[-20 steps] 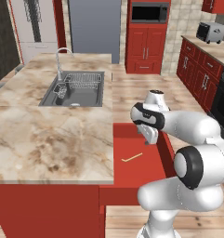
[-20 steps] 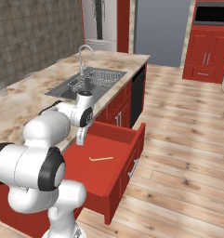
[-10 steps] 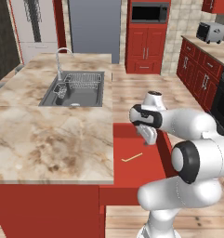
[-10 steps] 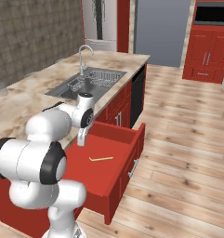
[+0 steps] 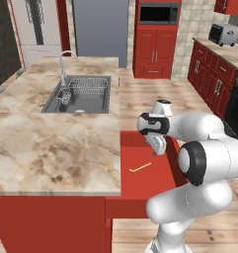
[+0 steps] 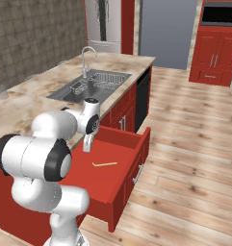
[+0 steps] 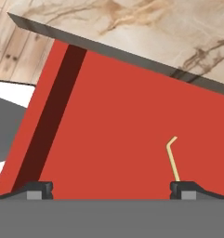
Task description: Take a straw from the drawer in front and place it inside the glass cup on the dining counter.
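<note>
Pale-yellow straw (image 7: 171, 157) lies on drawer (image 7: 113, 125) floor just ahead of one fingertip (image 7: 183, 188); gripper (image 7: 111, 188) fully open, empty; reach step, next shift sideways to centre, then descend.

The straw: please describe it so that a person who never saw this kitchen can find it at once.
Look at the long marble counter with the sink. A red drawer stands pulled open from its side, under the robot's gripper. The straw is the thin pale yellow stick with a bent end, lying flat on the drawer's red floor.
</note>
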### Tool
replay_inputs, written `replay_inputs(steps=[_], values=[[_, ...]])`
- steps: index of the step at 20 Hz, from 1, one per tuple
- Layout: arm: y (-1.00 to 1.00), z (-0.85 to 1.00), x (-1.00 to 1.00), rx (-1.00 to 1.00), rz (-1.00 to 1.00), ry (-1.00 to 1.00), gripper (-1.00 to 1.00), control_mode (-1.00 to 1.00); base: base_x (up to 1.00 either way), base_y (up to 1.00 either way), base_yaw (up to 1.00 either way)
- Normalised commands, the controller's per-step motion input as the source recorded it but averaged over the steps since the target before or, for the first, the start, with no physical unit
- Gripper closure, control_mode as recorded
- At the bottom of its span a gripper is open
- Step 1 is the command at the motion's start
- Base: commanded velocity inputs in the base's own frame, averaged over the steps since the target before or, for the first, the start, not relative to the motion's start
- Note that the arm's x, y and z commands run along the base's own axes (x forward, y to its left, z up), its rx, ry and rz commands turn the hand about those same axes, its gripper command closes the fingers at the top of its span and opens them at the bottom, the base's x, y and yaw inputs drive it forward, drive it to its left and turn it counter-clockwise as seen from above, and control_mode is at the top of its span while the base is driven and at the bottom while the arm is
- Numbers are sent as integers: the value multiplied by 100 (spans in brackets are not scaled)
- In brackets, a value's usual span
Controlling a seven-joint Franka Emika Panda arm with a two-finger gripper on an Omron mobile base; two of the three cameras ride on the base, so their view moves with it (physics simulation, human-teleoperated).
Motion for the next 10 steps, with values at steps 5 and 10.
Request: replay_inputs(steps=[5,10], values=[[-14,-10,11,0,0,0,-100,-100,0,0,0],[-14,-13,13,0,0,0,-100,-100,0,0,0]])
